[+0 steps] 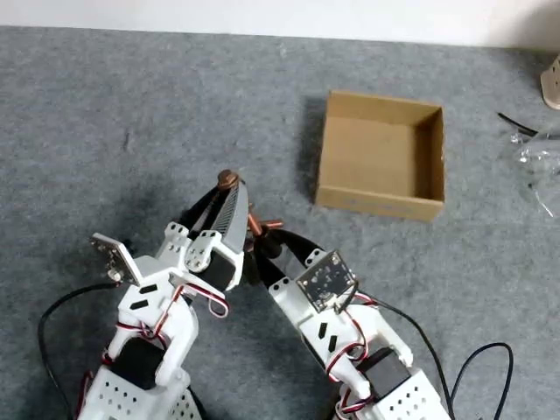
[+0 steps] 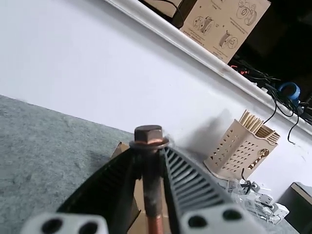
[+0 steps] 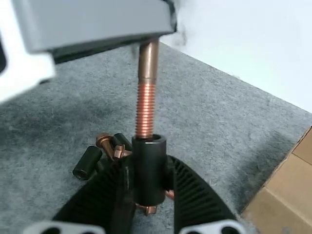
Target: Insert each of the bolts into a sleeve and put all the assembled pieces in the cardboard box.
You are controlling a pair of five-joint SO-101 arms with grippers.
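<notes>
Bolt [image 3: 145, 105]: copper-toned metal, smooth shiny shank, threaded end. Sleeve [image 3: 148, 168]: matt black, smooth. Cardboard box [image 1: 376, 203]: plain matt brown board. Table cover [image 1: 105, 131]: rough grey felt-like cloth.

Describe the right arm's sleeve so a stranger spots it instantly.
Left of the open cardboard box, above the grey carpet, the right pincer grips a black cylindrical sleeve. Unlike the loose black sleeve lying on that carpet, a copper threaded bolt meets its open end.

Bolt [image 3: 146, 97] end-down in mouth of sleeve [image 3: 148, 165]; loose sleeve [image 3: 87, 162] and loose bolts [image 3: 105, 141] on carpet [image 1: 87, 131] beneath; cardboard box [image 1: 376, 203] at 2 o'clock.
</notes>
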